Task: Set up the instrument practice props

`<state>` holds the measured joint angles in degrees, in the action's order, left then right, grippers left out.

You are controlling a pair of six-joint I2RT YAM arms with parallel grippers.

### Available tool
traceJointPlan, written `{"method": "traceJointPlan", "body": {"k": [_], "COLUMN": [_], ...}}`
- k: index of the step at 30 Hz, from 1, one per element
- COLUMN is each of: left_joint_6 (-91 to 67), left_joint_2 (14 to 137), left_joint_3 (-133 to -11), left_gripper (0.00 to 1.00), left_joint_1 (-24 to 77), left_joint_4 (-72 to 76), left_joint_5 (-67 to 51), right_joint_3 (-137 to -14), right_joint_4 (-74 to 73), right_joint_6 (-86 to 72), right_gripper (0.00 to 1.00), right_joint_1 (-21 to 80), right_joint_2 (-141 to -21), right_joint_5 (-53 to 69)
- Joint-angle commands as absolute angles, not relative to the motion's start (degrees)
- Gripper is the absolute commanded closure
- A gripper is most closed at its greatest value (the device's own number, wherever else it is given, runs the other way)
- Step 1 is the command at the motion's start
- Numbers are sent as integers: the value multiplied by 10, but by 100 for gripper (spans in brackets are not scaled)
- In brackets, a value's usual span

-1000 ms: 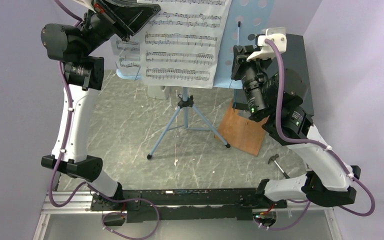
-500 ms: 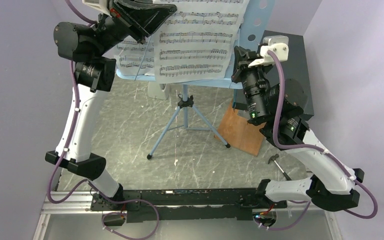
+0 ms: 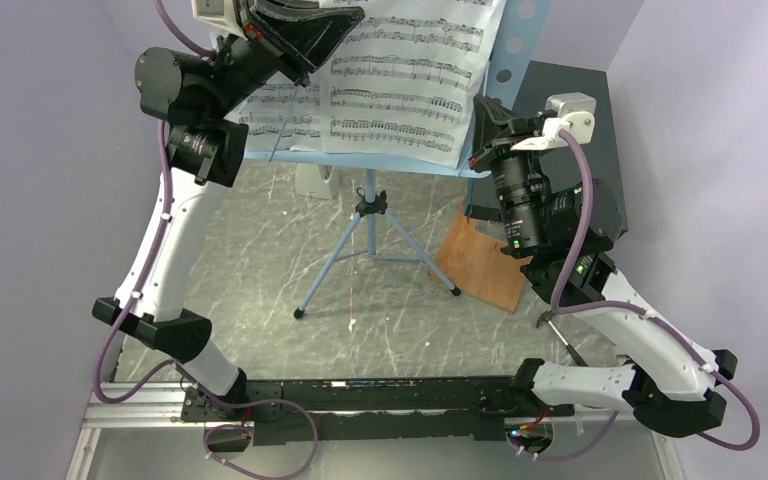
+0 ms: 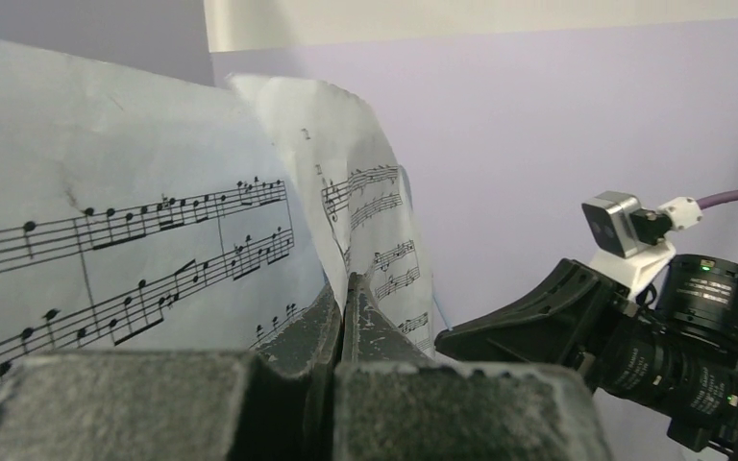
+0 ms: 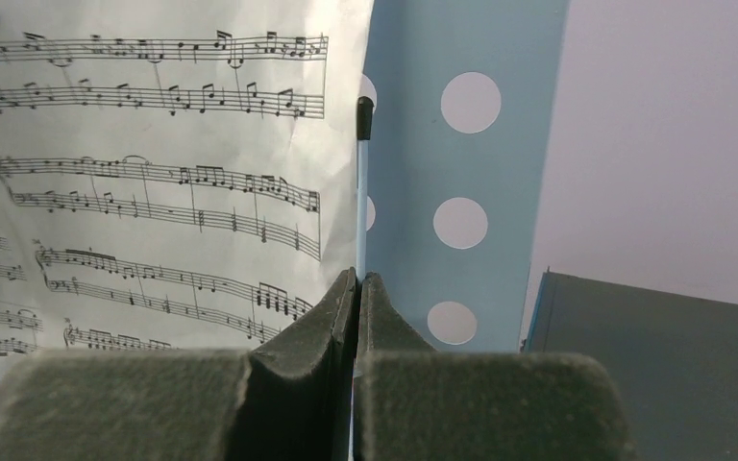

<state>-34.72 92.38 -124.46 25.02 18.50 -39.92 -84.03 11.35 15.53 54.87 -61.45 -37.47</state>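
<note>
Grey marbled tabletop [image 3: 260, 270] fills the overhead view, with lilac walls around it. At 12 o'clock on it stands the music stand [image 3: 370, 215] on splayed tripod legs. Its blue desk faces 6 o'clock, toward the arm bases, with its long edge running 9 to 3. The sheet-music pages [image 3: 400, 90] lean on that desk. The left gripper [image 3: 303, 70] meets them from 10 o'clock, and the right gripper [image 3: 480, 108] sits at the desk's 3 o'clock edge, nearer the bare perforated strip. The metronome [image 3: 312, 182] peeks out under the desk's ledge, toward 7 o'clock.

From the left wrist, the fingers are pressed together. A curled page rises out of their seam toward 12 o'clock and looks pinched there. The other pages lie off at 9 o'clock.

From the right wrist, the jaws are clamped on the stand's thin blue retainer wire [image 5: 362, 192]. Its long axis runs from the jaws straight to 12 o'clock, black tip uppermost. The pages' right edge lies just at 9 o'clock of the wire and the holed desk at 3 o'clock. Pinning the paper would likely mean swinging the wire toward 9 o'clock.
</note>
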Motion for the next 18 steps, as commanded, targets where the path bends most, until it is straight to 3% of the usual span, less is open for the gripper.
{"method": "traceJointPlan", "body": {"k": [1, 18], "left_joint_6": [-318, -352], "left_joint_2": [889, 927], "left_joint_3": [-1220, -1247], "left_gripper": [100, 100], "left_joint_1": [253, 268], "left_joint_4": [205, 219], "left_joint_5": [-358, -382], "right_joint_3": [-820, -797], "right_joint_4": [162, 176], "right_joint_6": [149, 140], "right_gripper": [100, 100], "right_joint_1": [538, 526], "right_joint_2": [-592, -589], "right_joint_5": [-373, -338]}}
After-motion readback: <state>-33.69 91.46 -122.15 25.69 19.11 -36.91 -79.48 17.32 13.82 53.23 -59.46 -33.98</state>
